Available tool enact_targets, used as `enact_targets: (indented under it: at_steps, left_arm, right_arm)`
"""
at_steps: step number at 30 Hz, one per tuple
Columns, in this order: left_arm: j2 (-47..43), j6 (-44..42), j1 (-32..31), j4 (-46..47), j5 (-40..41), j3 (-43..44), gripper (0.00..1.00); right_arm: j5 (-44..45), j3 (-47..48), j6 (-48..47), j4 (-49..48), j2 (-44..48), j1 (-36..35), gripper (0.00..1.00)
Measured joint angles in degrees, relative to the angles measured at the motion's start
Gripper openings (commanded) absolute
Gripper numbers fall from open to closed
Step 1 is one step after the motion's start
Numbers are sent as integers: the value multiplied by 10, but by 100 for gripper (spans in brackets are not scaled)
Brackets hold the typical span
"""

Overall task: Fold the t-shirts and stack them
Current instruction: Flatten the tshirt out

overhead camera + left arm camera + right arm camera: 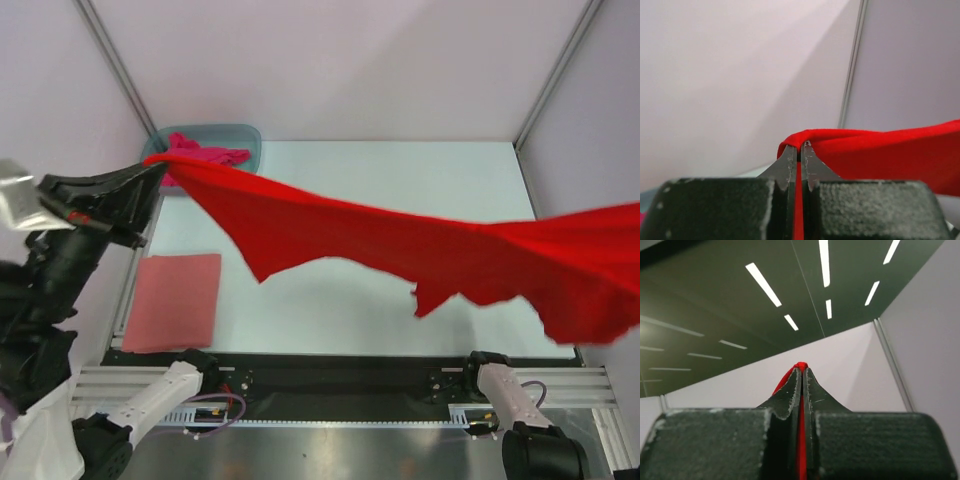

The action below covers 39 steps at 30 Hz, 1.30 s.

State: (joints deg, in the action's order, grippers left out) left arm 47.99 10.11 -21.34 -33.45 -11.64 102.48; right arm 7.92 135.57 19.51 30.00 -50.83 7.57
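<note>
The bright red t-shirt (pixel 400 235) hangs stretched in the air across the table, from far left to the right edge. My left gripper (pixel 158 166) is shut on its left end; the cloth shows pinched in the left wrist view (pixel 875 150) between my fingers (pixel 801 146). My right gripper (pixel 803 369) is shut on the shirt's right end, with red cloth (pixel 800 364) in its tips; it is out of the top view. The salmon-pink t-shirt (pixel 175 300) lies folded flat at the front left. The magenta-pink t-shirt (pixel 205 155) lies crumpled in the tub.
A translucent blue-grey plastic tub (pixel 248 137) stands at the back left corner. White enclosure walls and metal posts surround the table. The arm bases and a black rail run along the near edge (pixel 340 375).
</note>
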Motion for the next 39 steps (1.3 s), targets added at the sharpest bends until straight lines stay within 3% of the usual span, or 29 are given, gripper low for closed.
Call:
enact_targets:
  at_steps: [8, 15, 26, 32, 39]
  left_arm:
    - [40, -27, -18, 2, 56, 68, 0]
    - [143, -43, -18, 31, 75, 67, 0]
    - [271, -78, -18, 83, 125, 79, 0]
    - [260, -85, -18, 82, 136, 83, 0]
    - [153, -86, -18, 72, 140, 41, 0]
  right_arm:
    - [-1, -57, -14, -23, -16, -30, 0]
    - [-4, -206, -23, -82, -65, -31, 0]
    - [-5, -249, -52, -175, -162, -31, 0]
    - [-5, -245, -48, -177, -146, -31, 0]
    - [-5, -208, -42, -132, -78, -31, 0]
